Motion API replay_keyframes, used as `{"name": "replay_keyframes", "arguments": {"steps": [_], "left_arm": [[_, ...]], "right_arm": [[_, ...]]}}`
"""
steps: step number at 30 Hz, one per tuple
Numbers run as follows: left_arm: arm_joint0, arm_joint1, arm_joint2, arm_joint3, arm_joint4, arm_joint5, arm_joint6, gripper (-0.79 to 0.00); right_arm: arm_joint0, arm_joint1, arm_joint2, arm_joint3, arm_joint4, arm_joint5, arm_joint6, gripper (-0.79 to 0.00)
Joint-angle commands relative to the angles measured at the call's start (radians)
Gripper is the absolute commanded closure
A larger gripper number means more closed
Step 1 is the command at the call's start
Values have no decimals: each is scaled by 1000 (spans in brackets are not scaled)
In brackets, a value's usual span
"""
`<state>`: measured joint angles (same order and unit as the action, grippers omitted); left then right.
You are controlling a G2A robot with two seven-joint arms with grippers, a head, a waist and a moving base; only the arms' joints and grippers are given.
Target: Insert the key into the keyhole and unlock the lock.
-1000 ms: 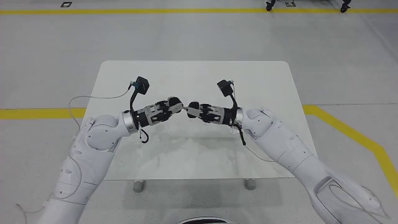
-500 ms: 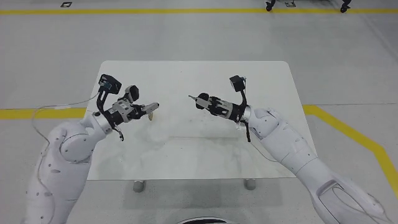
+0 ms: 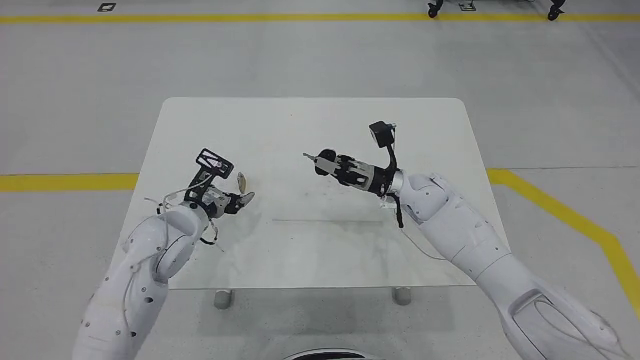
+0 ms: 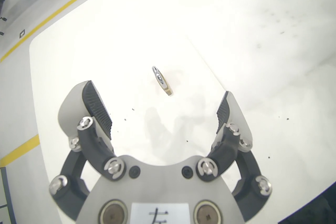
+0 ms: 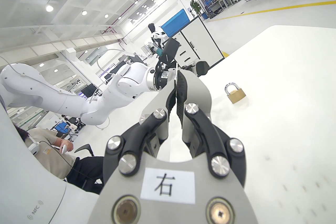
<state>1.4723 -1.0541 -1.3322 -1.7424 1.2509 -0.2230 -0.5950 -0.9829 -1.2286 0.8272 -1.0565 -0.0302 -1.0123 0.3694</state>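
**A:** Where is the lock now?

**B:** The lock (image 5: 235, 93) rests on the worktop (image 3: 400, 120), on the robot's left side. It sits just ahead of the left tool (image 4: 157, 97), whose fingers are spread wide and empty. Half a second ago that tool had already let go of it, and a second ago both tools met mid-worktop.

**A:** So the key is out?

**B:** Yes. The right tool (image 3: 322, 160) is pinched tight on the key (image 3: 309, 157), well apart from the lock. I judge the insertion attempt over, but I cannot tell whether it unlocked.

**A:** Do the views differ?

**B:** The left wrist view has the lock edge-on, a thin sliver. The right wrist view shows its brass face and the shackle (image 5: 230, 83). The key's tip shows from above.
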Motion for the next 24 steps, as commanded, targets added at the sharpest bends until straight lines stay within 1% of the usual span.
{"name": "replay_keyframes", "arguments": {"steps": [1, 3, 5, 6, 7, 10, 11, 12, 16, 19, 20, 24], "left_arm": [[-34, -6, 30, 39, 12, 23, -19, -677], [-58, -11, 49, 64, 5, 29, -31, -646], [-74, -14, 64, 83, 5, 29, -43, -579], [-81, -16, 68, 91, 5, 33, -46, -563], [-87, -17, 71, 97, 4, 40, -47, -520], [-102, -22, 78, 114, 5, 60, -41, -459], [-105, -23, 81, 120, 1, 58, -41, -406], [-108, -24, 83, 126, -1, 55, -43, -372], [-117, -27, 92, 139, -4, 55, -48, -265], [-118, -29, 102, 141, 0, 51, -46, -46], [-120, -30, 105, 145, 1, 49, -47, 0], [-131, -33, 110, 168, -1, 48, -44, 0]], "right_arm": [[0, 0, 0, 0, 0, 0, 0, 0], [0, 0, 0, 0, 0, 0, 0, 0], [0, 0, 0, 0, 0, 0, 0, 0], [0, 0, 0, 0, 0, 0, 0, 0], [0, 0, 0, 0, 0, 0, 0, 0], [0, 0, 0, 0, 0, 0, 0, 0], [0, 0, 0, 0, 0, 0, 0, 0], [0, 0, 0, 0, 0, 0, 0, 0], [0, 0, 0, 0, 0, 0, 0, 0], [0, 0, 0, 0, 0, 0, 0, 0], [0, 0, 0, 0, 0, 0, 0, 0], [0, 0, 0, 0, 0, 0, 0, 0]]}}
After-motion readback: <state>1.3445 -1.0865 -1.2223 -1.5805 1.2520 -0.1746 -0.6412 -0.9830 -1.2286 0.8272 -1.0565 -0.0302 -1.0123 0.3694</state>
